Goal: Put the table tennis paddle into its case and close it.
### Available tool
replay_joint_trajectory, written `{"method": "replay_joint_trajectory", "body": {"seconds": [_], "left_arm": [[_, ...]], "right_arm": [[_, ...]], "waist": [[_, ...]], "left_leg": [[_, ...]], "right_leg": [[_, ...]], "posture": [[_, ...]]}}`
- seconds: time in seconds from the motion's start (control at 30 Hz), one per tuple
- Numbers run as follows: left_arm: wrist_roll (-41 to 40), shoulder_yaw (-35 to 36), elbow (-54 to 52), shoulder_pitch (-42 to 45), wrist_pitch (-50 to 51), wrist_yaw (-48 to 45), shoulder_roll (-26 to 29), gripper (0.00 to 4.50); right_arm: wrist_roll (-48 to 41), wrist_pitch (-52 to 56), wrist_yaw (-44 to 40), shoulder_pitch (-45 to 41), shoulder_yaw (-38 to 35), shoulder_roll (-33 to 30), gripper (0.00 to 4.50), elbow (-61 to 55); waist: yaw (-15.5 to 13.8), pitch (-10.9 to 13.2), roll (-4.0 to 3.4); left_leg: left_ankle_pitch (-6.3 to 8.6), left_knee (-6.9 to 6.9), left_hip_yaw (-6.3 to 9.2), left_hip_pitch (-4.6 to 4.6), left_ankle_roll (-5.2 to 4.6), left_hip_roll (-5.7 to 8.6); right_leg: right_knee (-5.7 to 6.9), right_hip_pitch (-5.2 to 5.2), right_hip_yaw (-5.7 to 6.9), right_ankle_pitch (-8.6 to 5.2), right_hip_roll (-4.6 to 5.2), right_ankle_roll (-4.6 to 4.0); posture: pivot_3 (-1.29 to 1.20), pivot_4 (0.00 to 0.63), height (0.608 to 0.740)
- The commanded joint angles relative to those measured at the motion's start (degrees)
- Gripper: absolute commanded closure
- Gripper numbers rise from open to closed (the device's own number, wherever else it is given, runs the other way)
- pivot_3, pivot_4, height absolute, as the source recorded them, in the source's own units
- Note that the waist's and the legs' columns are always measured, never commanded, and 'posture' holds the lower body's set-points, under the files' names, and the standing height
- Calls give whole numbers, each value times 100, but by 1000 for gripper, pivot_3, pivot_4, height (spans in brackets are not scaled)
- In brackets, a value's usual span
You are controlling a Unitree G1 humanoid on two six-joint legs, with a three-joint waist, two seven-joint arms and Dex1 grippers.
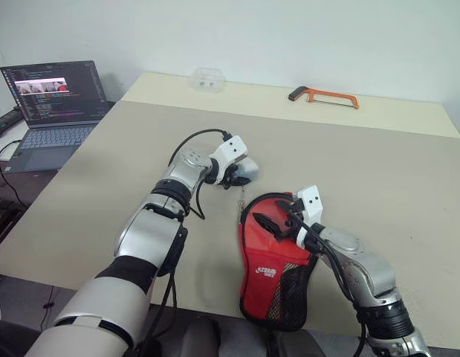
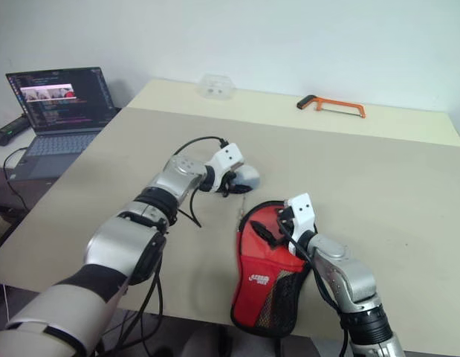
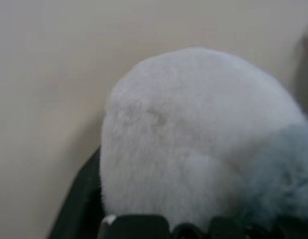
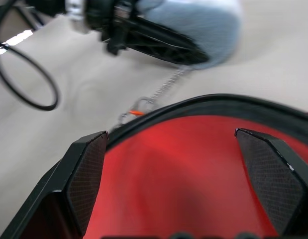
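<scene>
The case [image 1: 273, 260] is red cloth with black mesh; its pompom [image 3: 193, 134] is pale grey fluff. The table [image 1: 378, 171] looks matt, smooth beige.

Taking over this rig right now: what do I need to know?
Left gripper: fingers around the grey pom-pom, which hangs on a thin chain running to the case's rim.
Right gripper: open, fingers spread over the case, which lies at the table's near edge.
Done: cannot tell whether the paddle is inside.
Left: confirm that, then zip the case shut.
</scene>
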State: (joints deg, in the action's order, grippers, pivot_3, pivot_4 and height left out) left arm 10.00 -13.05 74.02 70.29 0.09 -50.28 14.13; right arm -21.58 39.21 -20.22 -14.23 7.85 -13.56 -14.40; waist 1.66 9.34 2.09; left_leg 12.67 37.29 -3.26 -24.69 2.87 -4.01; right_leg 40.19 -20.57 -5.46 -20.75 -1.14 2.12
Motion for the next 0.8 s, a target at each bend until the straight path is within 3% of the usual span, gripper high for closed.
{"method": "replay_joint_trajectory", "body": {"seconds": [0.03, 0.13, 0.2, 0.33, 0.63, 0.8], "left_arm": [[24, 131, -40, 194, -102, 134, -6, 3070], [19, 140, -41, 199, -113, 110, -1, 3697], [41, 118, -43, 184, -125, 94, 7, 3880], [47, 110, -53, 156, -113, 48, -12, 3945], [3, 131, -106, 141, -56, -53, -131, 3951], [-144, 247, -135, 100, 56, -256, -164, 3952]], "right_arm": [[335, 14, -156, 128, 155, -436, 0, -44], [544, -76, -401, 253, 383, -801, 0, -121], [585, -173, -611, 345, 409, -1015, 0, -163], [798, -581, -1073, 462, 550, -1469, 0, -157], [596, -590, -1413, 409, 595, -1229, 0, -360], [1019, -454, -1188, 341, 756, -1216, 0, -99]], "waist": [[-6, 0, 0], [-18, -1, 2], [-11, -1, 2], [-10, -1, 2], [-8, -1, 3], [-6, -1, 3]], "left_leg": [[-1, 0, 0, 0, -1, 8], [-4, 2, -1, 0, -8, 27], [-3, 5, 1, 0, -10, 29], [-3, 15, 3, 1, -12, 31], [-2, 47, 6, -1, -12, 31], [-1, 55, 6, -1, -15, 32]], "right_leg": [[2, 0, 1, 0, 5, 1], [3, 5, 10, -2, 19, 3], [5, 8, 10, -2, 18, 4], [15, 9, 11, -2, 18, 5], [33, 13, 9, -7, 17, 13], [43, 13, 9, -8, 17, 15]], "posture": [[0, 150, 740], [0, 150, 740], [0, 150, 740], [0, 150, 740], [0, 150, 740], [0, 150, 740]]}}
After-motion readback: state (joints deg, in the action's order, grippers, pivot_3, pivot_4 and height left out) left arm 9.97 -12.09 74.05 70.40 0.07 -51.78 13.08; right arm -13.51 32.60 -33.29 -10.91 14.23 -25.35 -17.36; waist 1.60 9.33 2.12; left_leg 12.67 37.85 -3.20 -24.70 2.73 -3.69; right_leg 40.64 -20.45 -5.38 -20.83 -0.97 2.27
